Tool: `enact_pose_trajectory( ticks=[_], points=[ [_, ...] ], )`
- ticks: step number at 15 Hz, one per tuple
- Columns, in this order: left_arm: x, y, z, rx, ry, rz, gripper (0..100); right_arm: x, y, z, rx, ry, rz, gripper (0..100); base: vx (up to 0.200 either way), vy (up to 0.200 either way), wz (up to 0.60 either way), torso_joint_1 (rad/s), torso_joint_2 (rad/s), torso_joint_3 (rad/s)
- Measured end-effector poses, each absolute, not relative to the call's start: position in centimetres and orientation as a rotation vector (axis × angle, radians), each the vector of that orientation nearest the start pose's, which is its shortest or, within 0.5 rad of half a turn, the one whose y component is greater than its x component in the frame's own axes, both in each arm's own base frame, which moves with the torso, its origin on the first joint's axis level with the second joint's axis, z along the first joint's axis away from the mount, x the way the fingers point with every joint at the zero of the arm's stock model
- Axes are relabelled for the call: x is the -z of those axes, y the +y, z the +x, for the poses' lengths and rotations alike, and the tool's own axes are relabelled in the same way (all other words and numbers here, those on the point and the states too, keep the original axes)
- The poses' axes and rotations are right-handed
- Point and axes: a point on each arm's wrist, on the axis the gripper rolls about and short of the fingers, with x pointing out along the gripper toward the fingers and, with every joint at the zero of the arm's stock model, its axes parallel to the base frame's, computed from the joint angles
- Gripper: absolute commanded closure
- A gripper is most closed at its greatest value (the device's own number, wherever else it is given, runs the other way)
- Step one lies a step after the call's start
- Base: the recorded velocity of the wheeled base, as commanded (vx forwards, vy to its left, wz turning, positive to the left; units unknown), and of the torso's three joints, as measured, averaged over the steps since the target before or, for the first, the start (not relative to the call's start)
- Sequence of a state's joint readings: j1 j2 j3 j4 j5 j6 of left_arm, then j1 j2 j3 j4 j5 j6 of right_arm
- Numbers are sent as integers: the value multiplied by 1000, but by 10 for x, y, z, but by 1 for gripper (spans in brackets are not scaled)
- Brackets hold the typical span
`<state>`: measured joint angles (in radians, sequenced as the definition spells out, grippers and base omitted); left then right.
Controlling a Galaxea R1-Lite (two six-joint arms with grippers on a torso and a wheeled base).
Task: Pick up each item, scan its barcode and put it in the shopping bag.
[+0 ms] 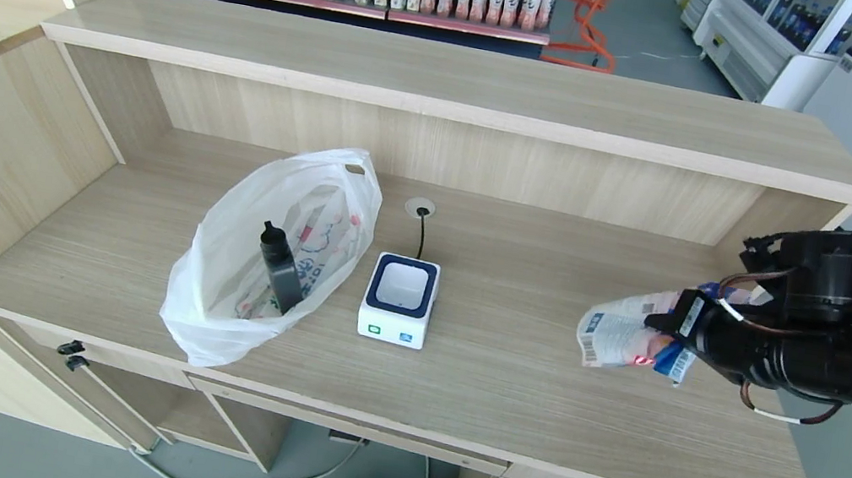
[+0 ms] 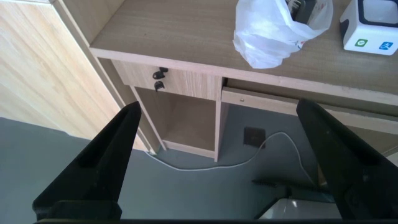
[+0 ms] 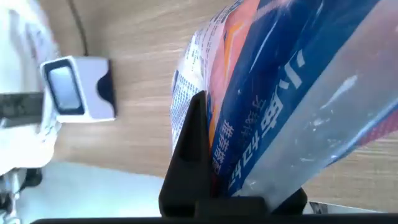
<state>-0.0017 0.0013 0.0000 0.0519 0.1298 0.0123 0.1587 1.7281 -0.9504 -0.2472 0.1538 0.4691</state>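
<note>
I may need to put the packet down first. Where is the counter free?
Widest bare stretch: counter between the scanner and the packet held in the right gripper. A smaller patch lies between the shopping bag and the left side wall. Crowded: the narrow gap between bag and scanner, with its cable behind.

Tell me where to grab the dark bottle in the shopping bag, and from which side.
Grip the dark bottle just under its cap, coming down from above through the open mouth of the shopping bag. It leans cap-up with its base sunk inside, so plastic walls off its sides.
</note>
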Motion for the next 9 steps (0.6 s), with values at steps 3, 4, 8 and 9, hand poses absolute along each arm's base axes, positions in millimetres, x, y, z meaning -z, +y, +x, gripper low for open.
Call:
enact_pose_trajectory(
  ticks=[3, 4, 8, 9],
  points=[
    [-70, 3, -23, -128, 53, 16, 0, -205, 53, 283, -531, 517, 322, 100, 0, 0, 0, 0, 0, 0],
    [-70, 3, -23, -128, 54, 15, 0, -215, 57, 274, -632, 489, 316, 100, 0, 0, 0, 0, 0, 0],
    [-70, 3, -23, -129, 54, 16, 0, -250, 72, 245, -924, 440, 393, 100, 0, 0, 0, 0, 0, 0],
    [-70, 3, -23, -129, 53, 16, 0, -257, 77, 241, -957, 426, 413, 100, 0, 0, 0, 0, 0, 0]
  ],
)
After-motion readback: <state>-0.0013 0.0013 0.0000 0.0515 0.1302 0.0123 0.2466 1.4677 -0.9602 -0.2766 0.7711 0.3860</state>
